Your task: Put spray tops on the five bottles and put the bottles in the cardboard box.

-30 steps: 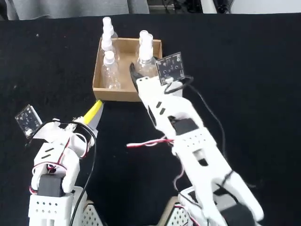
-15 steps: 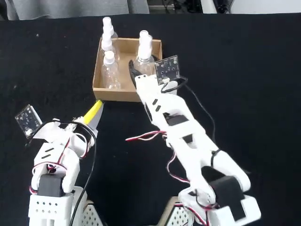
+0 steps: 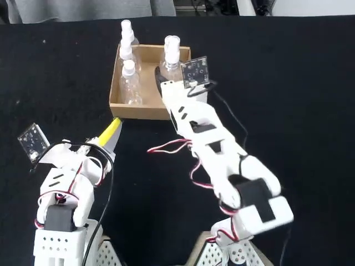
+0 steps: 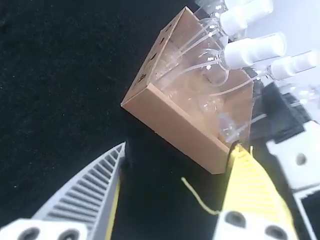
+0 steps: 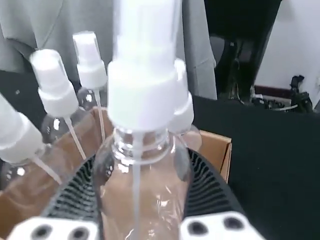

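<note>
The cardboard box (image 3: 144, 111) stands at the far middle of the table with several clear bottles in it, each with a white spray top (image 3: 128, 66). My right gripper (image 3: 166, 79) is over the box's right half, shut on a capped bottle (image 5: 141, 186) that stands upright between its black fingers (image 5: 75, 192). Other capped bottles (image 5: 54, 86) stand close around it inside the box (image 5: 216, 146). My left gripper (image 3: 113, 136) rests near the table's front left, short of the box (image 4: 172, 122). It is open, with nothing between its grey and yellow fingers (image 4: 252, 187).
Black cloth (image 3: 288, 83) covers the table on both sides of the box. Red and white cables (image 3: 166, 149) hang from the right arm over the middle. A grey curtain (image 3: 83, 8) hangs behind the table's far edge.
The right arm has stretched farther forward, carrying its bottle deeper over the box. The left arm has kept still.
</note>
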